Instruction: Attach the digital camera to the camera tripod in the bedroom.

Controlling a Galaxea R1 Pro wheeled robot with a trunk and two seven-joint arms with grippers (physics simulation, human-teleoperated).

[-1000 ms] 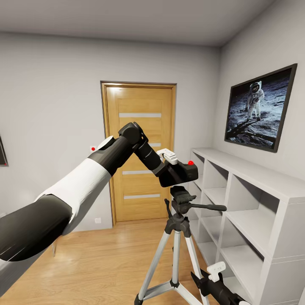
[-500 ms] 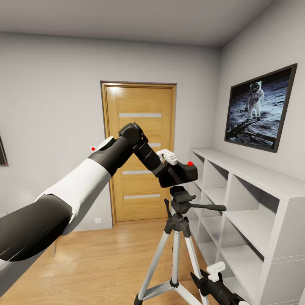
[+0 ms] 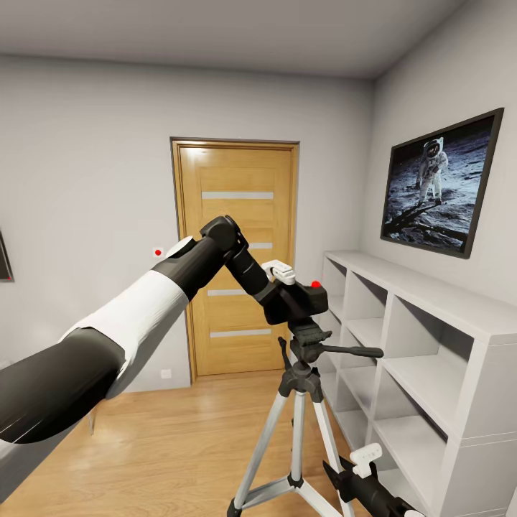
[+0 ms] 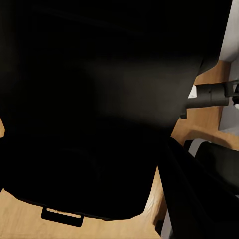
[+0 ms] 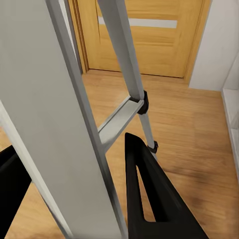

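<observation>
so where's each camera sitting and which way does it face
Head view: high on the robot, facing the oak door; left arm holds the digital camera on the camera tripod.
Left wrist view: on the left arm, tight against the digital camera's dark body.
Right wrist view: low on the right arm, facing the door; right gripper around a silver tripod leg.
Head and right wrist views share tripod and door.
</observation>
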